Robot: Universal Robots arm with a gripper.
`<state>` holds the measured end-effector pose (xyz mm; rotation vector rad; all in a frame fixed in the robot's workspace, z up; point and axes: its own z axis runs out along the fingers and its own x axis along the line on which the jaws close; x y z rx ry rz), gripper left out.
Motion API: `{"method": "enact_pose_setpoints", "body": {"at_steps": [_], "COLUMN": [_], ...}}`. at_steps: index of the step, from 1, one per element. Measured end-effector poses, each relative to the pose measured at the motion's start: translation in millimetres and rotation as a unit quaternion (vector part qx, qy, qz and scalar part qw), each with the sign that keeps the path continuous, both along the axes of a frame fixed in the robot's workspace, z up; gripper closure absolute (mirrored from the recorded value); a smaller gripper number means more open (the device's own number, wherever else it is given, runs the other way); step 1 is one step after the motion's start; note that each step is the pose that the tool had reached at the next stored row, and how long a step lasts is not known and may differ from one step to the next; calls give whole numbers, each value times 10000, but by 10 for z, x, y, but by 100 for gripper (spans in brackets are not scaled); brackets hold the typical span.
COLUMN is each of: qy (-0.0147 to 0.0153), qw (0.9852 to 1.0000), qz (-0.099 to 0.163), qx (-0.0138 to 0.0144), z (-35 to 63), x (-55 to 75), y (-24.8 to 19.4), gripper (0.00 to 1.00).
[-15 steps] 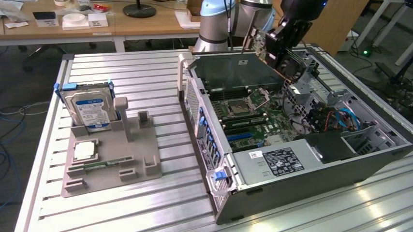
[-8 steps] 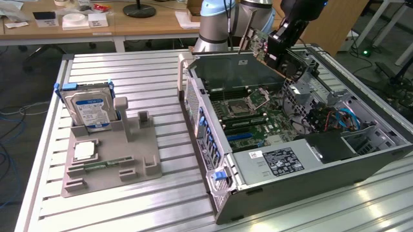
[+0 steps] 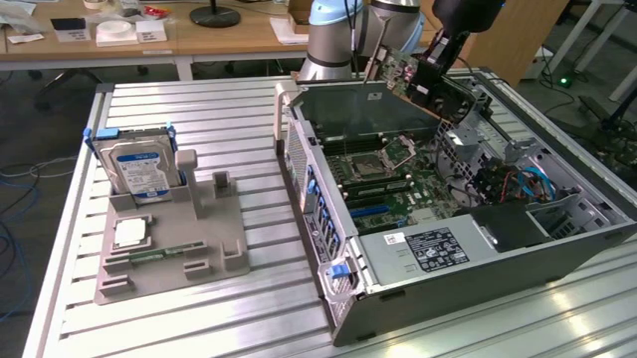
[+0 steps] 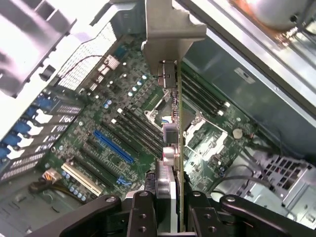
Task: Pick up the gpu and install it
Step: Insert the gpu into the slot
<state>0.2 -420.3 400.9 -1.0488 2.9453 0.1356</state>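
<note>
One gripper (image 3: 430, 71), seen in the exterior view, hangs over the far end of the open computer case (image 3: 478, 291). Its fingers are narrowed onto the gpu (image 3: 395, 72), which is held tilted in the air above the motherboard (image 3: 383, 183). On the exterior view's left, a grey fixture (image 3: 214, 246) on the slatted table (image 3: 249, 321) carries an upright hard drive (image 3: 139, 168). A small square chip (image 3: 130, 233) lies on the fixture nearer the camera.

Wrist view: the gpu (image 4: 178, 123) appears edge-on, running from between the two black fingers (image 4: 140, 212) out to its silver bracket (image 4: 170, 24). The gripper (image 4: 173, 219) is clamped on the card's two faces, with the jaws drawn in to the card's thickness. Beyond the card lie the motherboard (image 4: 123, 113), a blue slot (image 4: 113, 148) and a row of dark slots (image 4: 140, 128).
</note>
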Motion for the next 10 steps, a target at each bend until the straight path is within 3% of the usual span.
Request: {"method": "enact_pose_setpoints", "body": {"at_steps": [2,5,7,8,10], "qy": [-1,0,-6,-21,-64], "qw": [9999,9996,9995,9995,9994], "qz": [151,265,267,266,276], "qx": [-8,-49,-137,-165,-184], "z": [-6,-9,-17,-23,-39], "x": [0,1,2,1,1], "y": [0,0,1,3,9], "gripper": [72,72,72,72,72]}}
